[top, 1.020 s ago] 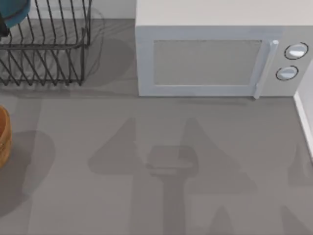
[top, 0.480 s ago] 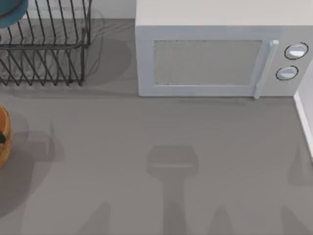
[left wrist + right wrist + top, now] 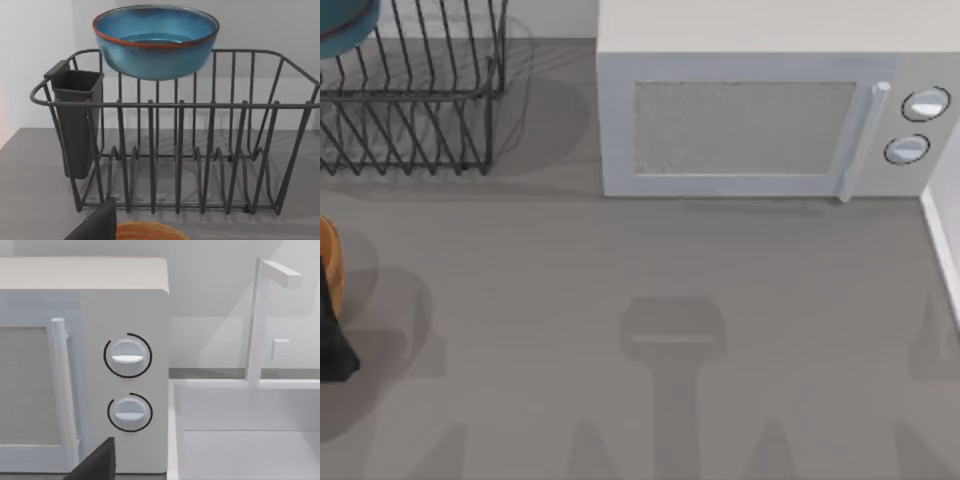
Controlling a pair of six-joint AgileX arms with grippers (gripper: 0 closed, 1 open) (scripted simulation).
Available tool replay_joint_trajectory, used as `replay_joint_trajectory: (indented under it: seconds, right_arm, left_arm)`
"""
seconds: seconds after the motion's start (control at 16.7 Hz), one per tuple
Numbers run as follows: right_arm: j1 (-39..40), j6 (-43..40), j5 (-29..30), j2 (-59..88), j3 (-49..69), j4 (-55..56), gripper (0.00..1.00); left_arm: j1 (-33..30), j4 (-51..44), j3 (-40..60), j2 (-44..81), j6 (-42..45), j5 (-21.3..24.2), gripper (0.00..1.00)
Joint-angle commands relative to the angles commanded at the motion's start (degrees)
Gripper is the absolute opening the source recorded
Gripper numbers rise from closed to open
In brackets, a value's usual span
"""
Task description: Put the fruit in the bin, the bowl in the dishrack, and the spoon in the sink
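Observed: the bowl (image 3: pixel 155 41) sits high on the dishrack (image 3: pixel 175 150), perched on the upper bars rather than slotted between the prongs, at the far side of the rack from the left arm's fingers. In the top view the bowl (image 3: pixel 342 25) shows at the rack's far left corner, the dishrack (image 3: pixel 415 90) standing on the worktop (image 3: pixel 620 280) left of the microwave (image 3: pixel 760 110).

The bin (image 3: pixel 328 262) is at the worktop's left edge, and its rim (image 3: pixel 150 231) lies directly under the left gripper, between the fingers and the rack. A dark part of the left arm (image 3: pixel 332 330) stands just beside it. One dark fingertip (image 3: pixel 95 225) shows in the left wrist view; whether the fingers are wide or narrow, or holding anything, cannot be told.

The right arm faces the microwave's dials (image 3: pixel 127 356) with the sink (image 3: pixel 250 440) beside them; one fingertip (image 3: pixel 97 462) shows, state again indeterminate.

Fruit and spoon: not located.

Risks, as judgement:
1. The bowl appears balanced on the bars; a knock to the rack from the left arm could tip it out.
2. The arm stands close to the bin; a careless swing could shove the bin.
3. A right arm reach toward the sink passes close to the microwave's corner; contact is possible.
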Motion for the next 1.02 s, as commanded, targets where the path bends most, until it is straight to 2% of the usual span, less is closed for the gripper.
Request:
replay_joint_trajectory:
  seconds: [0.36,0.54,0.72,1.02]
  right_arm:
    - [-0.06,0.29,0.03,0.71,0.62,-0.70,1.00]
    - [-0.33,2.38,0.10,6.23,5.08,-5.80,1.00]
    - [-0.62,5.90,0.07,17.27,12.47,-14.75,1.00]
    - [-1.19,13.06,0.01,43.52,26.90,-33.74,1.00]
  left_arm:
    - [0.00,0.00,0.00,0.00,0.00,0.00,1.00]
    - [0.00,0.00,0.00,0.00,0.00,0.00,1.00]
    - [0.00,0.00,0.00,0.00,0.00,0.00,1.00]
    - [0.00,0.00,0.00,0.00,0.00,0.00,1.00]
